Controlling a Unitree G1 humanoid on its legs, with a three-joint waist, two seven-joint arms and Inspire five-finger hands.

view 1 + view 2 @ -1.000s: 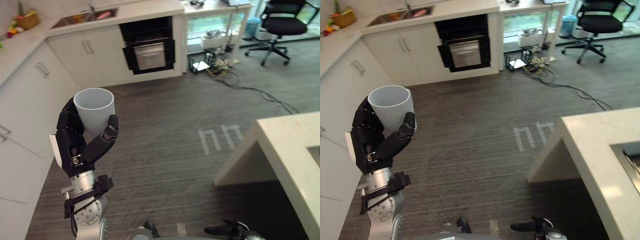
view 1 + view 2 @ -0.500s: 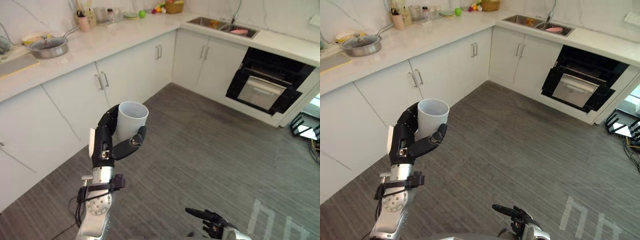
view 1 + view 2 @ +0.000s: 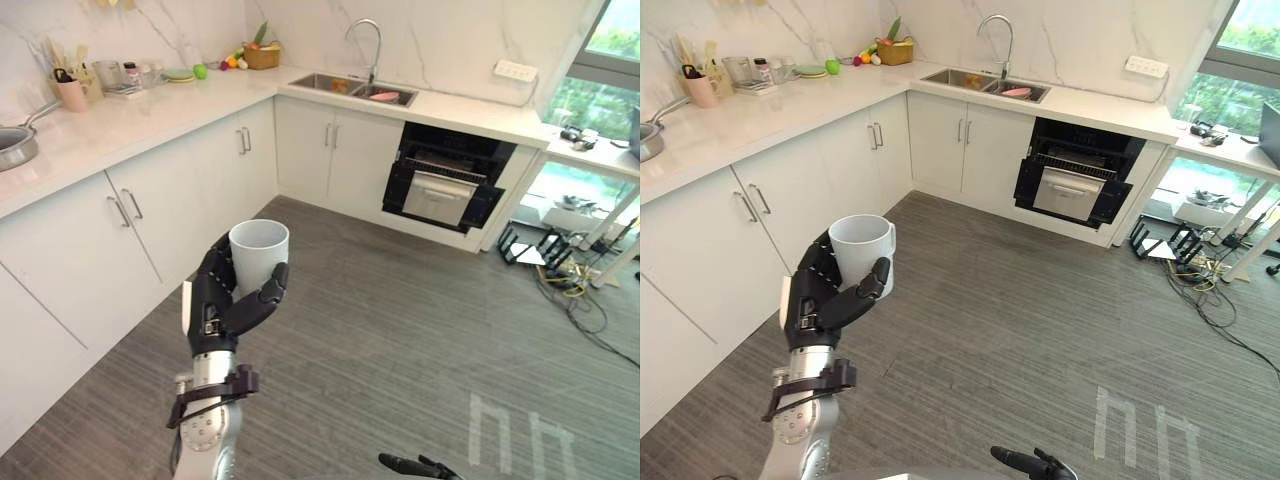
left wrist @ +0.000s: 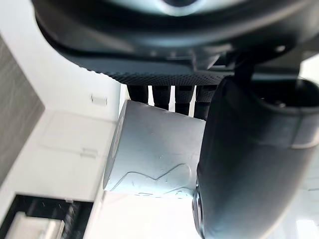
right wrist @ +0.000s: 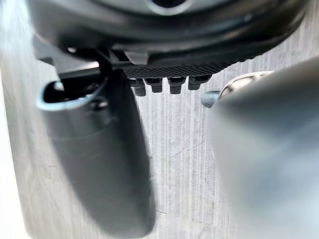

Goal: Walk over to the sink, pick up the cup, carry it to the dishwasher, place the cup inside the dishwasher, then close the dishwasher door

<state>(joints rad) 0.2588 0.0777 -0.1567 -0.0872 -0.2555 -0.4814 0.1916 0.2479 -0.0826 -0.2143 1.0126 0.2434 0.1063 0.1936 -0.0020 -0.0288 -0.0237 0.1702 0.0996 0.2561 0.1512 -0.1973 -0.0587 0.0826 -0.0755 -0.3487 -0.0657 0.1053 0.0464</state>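
My left hand (image 3: 212,310) is shut on a white cup (image 3: 258,250), held upright at chest height over the grey floor. Its thumb crosses the cup's front and the fingers wrap the back. The left wrist view shows the cup (image 4: 154,154) lying against the palm under the thumb (image 4: 249,164). Far ahead, the sink (image 3: 352,88) is set in the white counter below a tap. To its right stands the black dishwasher (image 3: 440,190), its door hanging partly open. My right hand (image 3: 415,466) is low at the bottom edge, empty, with straight fingers.
White cabinets (image 3: 120,230) run along the left, meeting the sink counter in a corner. On the counter sit a pan (image 3: 8,145), a utensil pot (image 3: 72,93) and a fruit basket (image 3: 262,57). Cables (image 3: 570,285) lie on the floor at the right. White tape marks (image 3: 515,440) are on the floor.
The whole picture has swung, so the camera moved: the sink and dishwasher now lie ahead. The cup stays held in my left hand, unchanged.
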